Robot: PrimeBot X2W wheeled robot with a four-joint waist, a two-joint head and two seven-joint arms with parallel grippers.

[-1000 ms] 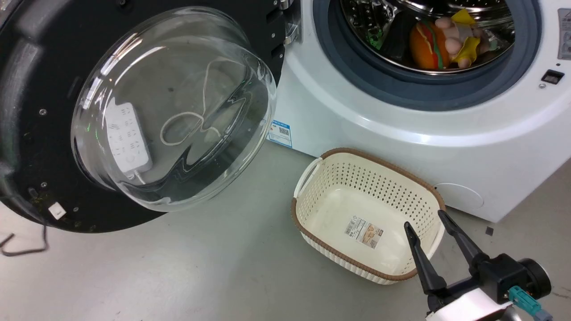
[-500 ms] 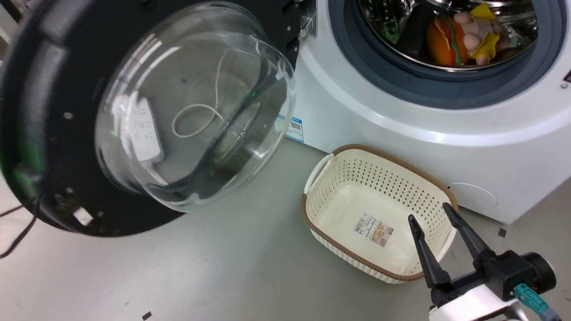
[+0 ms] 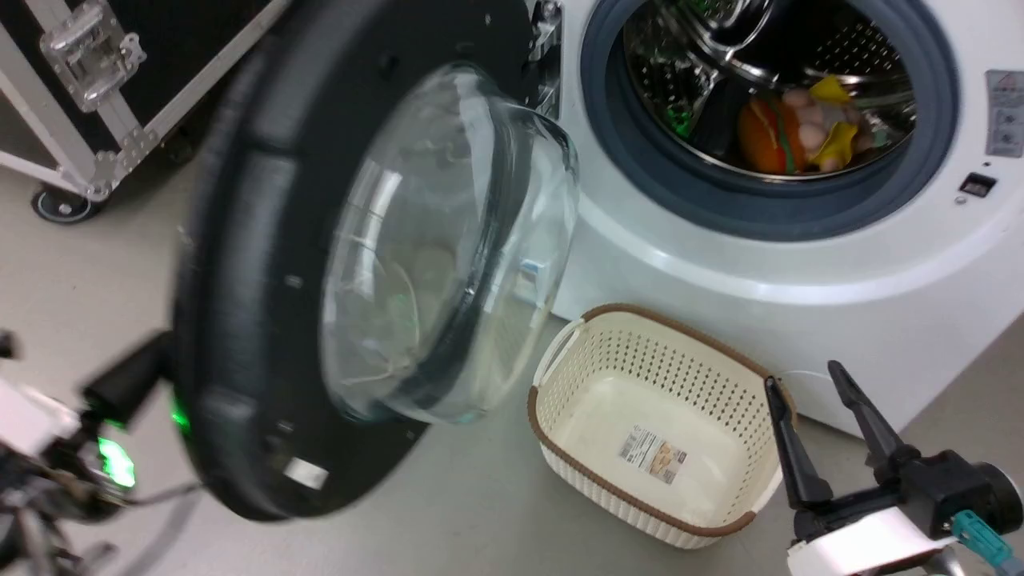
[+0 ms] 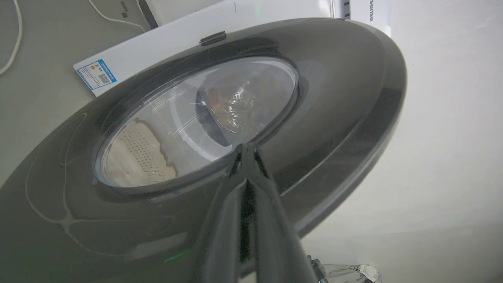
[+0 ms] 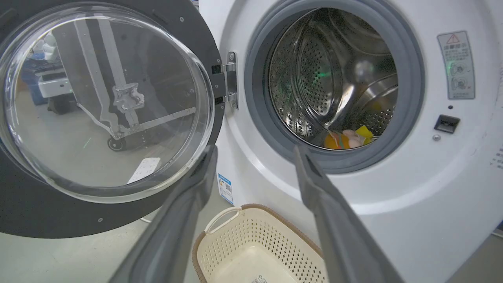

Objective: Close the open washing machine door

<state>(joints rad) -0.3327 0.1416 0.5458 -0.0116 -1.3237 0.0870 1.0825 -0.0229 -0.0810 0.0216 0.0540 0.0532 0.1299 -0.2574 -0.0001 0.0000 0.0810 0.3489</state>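
Two grippers are in view. Left gripper [image 4: 245, 146]: both fingers are pressed together with nothing between them. In the left wrist view their tips rest against the outer face of the washing machine door [image 4: 334, 98], on the dark rim just below the glass window, near frame centre.

Right gripper [image 3: 804, 376]: fingers spread apart, grasping nothing. It sits at the lower right of the head view, just beside the right end of the cream perforated basket [image 3: 560, 432] and clear of the door.

In the head view the door is partly open and stands at an angle to the front of the washing machine [image 3: 720, 264]. It occupies the left and centre of the frame and is attached at the metal hinge [image 3: 548, 48], top centre. Its clear glass bowl [image 3: 448, 240] bulges toward the right of the frame, above the left end of the basket.

The steel drum [image 3: 680, 72], upper right, is uncovered inside the grey gasket [image 3: 720, 200]. Orange and yellow items [image 3: 800, 128] lie in it. The basket stands on the floor [image 3: 480, 512] against the machine's lower front. A black flight case [image 3: 80, 48] with metal edging occupies the upper left corner.
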